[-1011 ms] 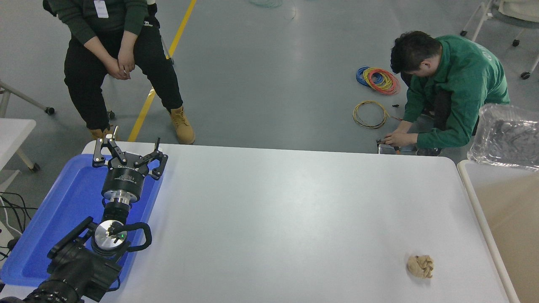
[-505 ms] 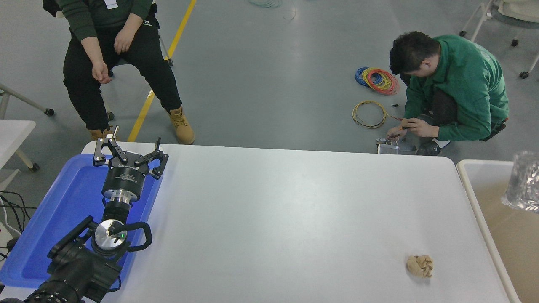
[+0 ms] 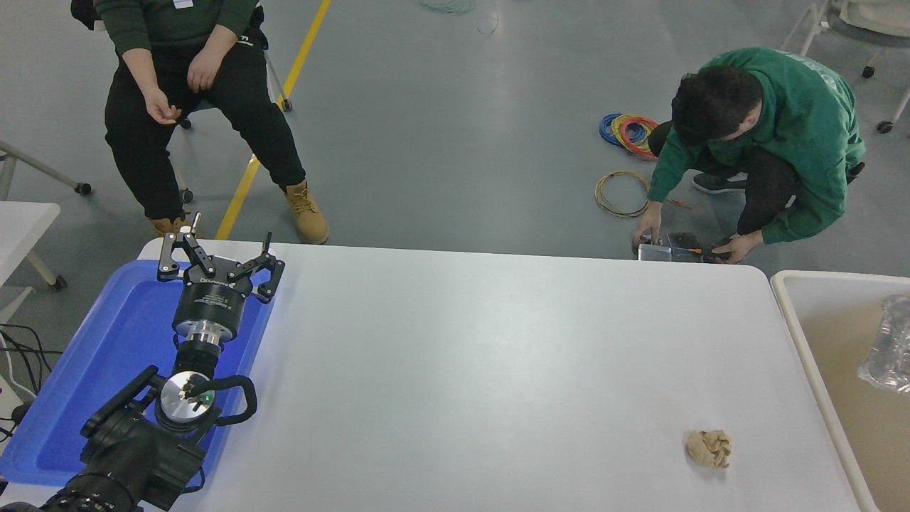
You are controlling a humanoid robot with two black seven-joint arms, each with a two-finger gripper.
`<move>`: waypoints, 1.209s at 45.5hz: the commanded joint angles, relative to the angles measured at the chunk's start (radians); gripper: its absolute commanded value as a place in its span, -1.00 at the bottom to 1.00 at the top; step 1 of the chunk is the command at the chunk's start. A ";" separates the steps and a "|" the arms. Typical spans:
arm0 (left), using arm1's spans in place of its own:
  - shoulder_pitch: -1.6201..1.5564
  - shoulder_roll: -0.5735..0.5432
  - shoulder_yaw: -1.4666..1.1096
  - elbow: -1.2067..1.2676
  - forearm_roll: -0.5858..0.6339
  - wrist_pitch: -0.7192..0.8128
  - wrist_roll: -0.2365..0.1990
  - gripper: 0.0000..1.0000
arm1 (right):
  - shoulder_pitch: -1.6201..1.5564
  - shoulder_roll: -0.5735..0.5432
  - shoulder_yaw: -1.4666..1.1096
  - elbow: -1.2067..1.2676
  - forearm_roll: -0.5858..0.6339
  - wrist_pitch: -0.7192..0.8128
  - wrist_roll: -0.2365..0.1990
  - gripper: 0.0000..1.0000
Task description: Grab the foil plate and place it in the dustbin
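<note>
Here the white table (image 3: 498, 370) fills most of the view. At its right edge stands the dustbin (image 3: 796, 313), and the foil plate (image 3: 887, 345) is held above it, partly cut by the picture's edge. The blue tray (image 3: 85, 370) lies at the left, and above it hangs the left gripper (image 3: 217, 257) with fingers spread apart, holding nothing. A small tan paper ball (image 3: 709, 449) rests near the dustbin.

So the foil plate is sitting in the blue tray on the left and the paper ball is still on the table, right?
Not quite. The head view shows the foil plate held above the dustbin at the right edge, not in the blue tray. The paper ball is on the table.
</note>
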 commanded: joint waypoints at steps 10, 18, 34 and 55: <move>0.000 0.001 0.000 0.000 0.000 0.001 0.000 1.00 | -0.031 0.039 0.013 -0.004 0.001 -0.021 -0.014 -1.00; 0.000 0.000 0.000 0.000 0.000 0.001 0.000 1.00 | -0.028 0.033 0.021 -0.004 0.003 -0.021 -0.014 -0.63; 0.000 0.000 0.000 0.000 0.000 0.001 0.000 1.00 | 0.012 0.034 0.030 0.006 0.005 -0.052 -0.013 1.00; 0.000 0.000 0.000 0.000 0.000 -0.001 0.000 1.00 | 0.412 0.025 0.008 0.090 -0.012 -0.037 -0.011 1.00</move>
